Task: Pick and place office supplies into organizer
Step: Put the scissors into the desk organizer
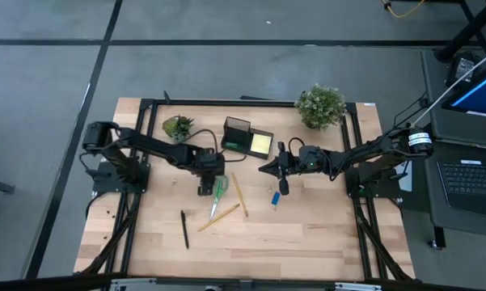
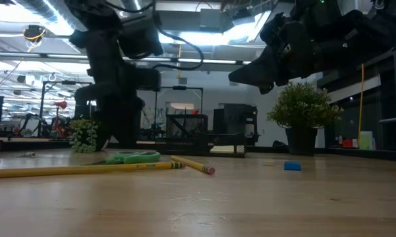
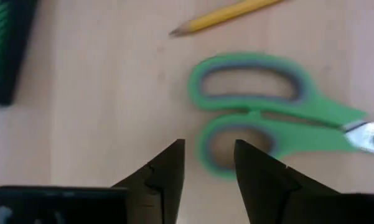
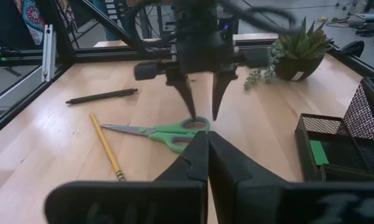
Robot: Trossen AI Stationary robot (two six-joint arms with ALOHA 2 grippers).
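Green-handled scissors (image 1: 219,194) lie flat on the wooden table, handles toward the left arm. My left gripper (image 3: 210,168) points down just above the scissors' near handle loop (image 3: 230,140). It is open, its fingers standing either side of the loop's rim, and no touch shows. My right gripper (image 4: 206,146) hangs shut and empty above the table's middle. The black mesh organizer (image 1: 247,137) stands at the far middle with a yellow sticky pad (image 1: 261,144) in its tray. Two pencils (image 1: 238,192) (image 1: 218,217), a black pen (image 1: 184,229) and a blue piece (image 1: 274,198) lie loose.
Two potted plants (image 1: 178,127) (image 1: 321,105) stand at the far edge on either side of the organizer. A black frame (image 1: 145,121) runs round the table. Bare wood lies along the near edge (image 1: 307,242). A laptop (image 1: 469,182) sits off the table's right.
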